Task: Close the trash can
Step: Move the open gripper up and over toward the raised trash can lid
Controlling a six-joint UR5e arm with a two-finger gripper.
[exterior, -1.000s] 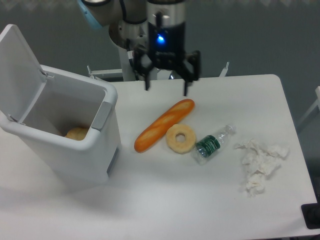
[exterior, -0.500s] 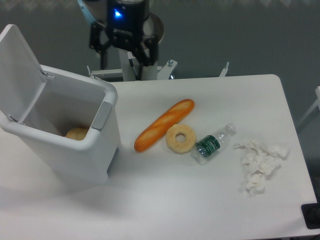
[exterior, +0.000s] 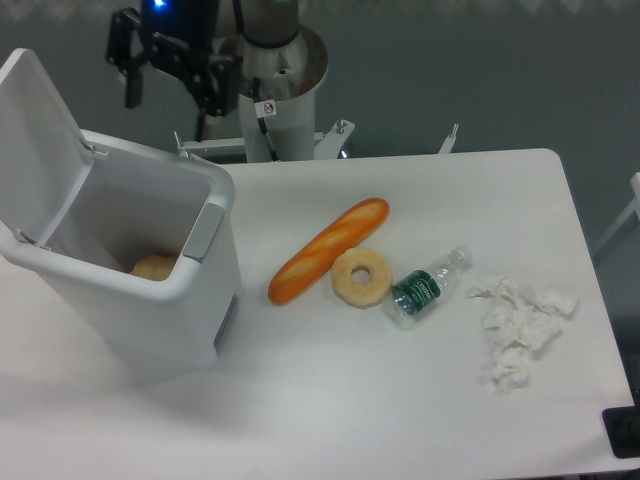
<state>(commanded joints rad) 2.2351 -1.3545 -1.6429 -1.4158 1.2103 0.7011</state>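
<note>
While its flat lid stands swung up and back on the hinge at the far left, the trash can (exterior: pixel 150 290) sits on the left part of the desk (exterior: pixel 400 400), a large white plastic bin with rounded corners and a grey push-latch on the front rim, which faces the middle of the desk. Its mouth is open, and a round, pale brown piece of food (exterior: pixel 153 267) lies at the bottom inside.

Above and behind the bin, off the desk's far edge, the claw (exterior: pixel 168 88) hangs with its two dark fingers spread apart and nothing between them (a blue light glows on its body). A second ago it was over the desk just behind the baguette (exterior: pixel 328 250); half a second ago it had shifted left and up; now it is further left again, above the bin's back rim. Everything else lies where it did: the baguette touching the bagel (exterior: pixel 361 277), the small plastic bottle (exterior: pixel 425 288) just right of that, and the crumpled tissue (exterior: pixel 520 330) near the right edge.
</note>
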